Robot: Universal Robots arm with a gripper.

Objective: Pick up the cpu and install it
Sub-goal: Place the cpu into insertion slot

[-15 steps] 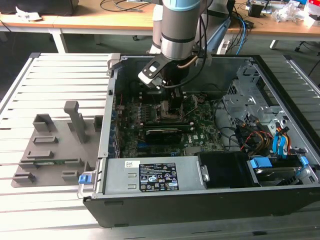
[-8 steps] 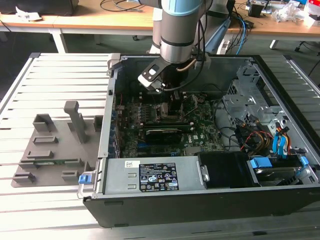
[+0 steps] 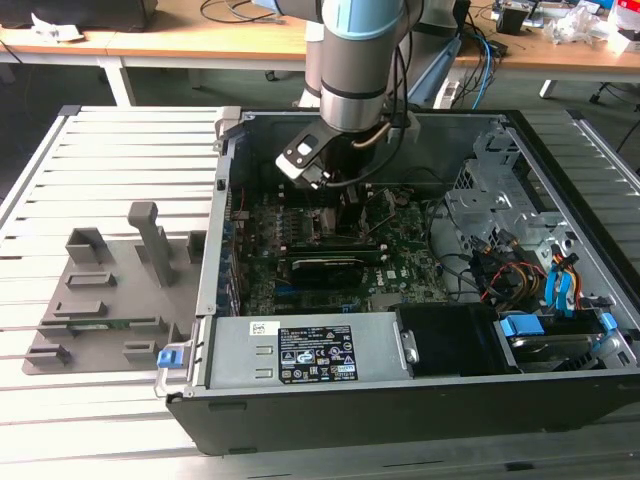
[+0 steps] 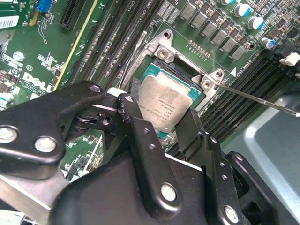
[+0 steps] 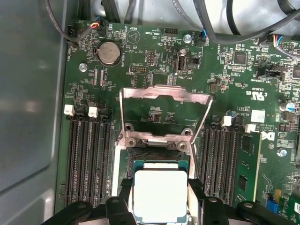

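The cpu (image 4: 166,105) is a flat square chip with a dull silvery top and a pale rim. It sits between the two black fingers (image 4: 133,115) of my gripper (image 4: 161,119), which is shut on it from two sides. In the first wrist view the cpu (image 5: 160,194) lies low over the black socket (image 5: 159,159), whose metal load plate (image 5: 164,96) is swung open. In the exterior view the arm (image 3: 360,60) reaches down into the open computer case and the gripper (image 3: 345,205) is close to the motherboard (image 3: 400,265).
Black memory slots (image 5: 89,154) flank the socket, and a green memory stick (image 5: 243,168) stands in one of them. A thin socket lever (image 4: 258,96) sticks out. Case walls (image 3: 225,200), cables (image 3: 510,270) and a power supply (image 3: 300,350) surround the board. A grey fixture tray (image 3: 110,290) lies at the exterior view's left.
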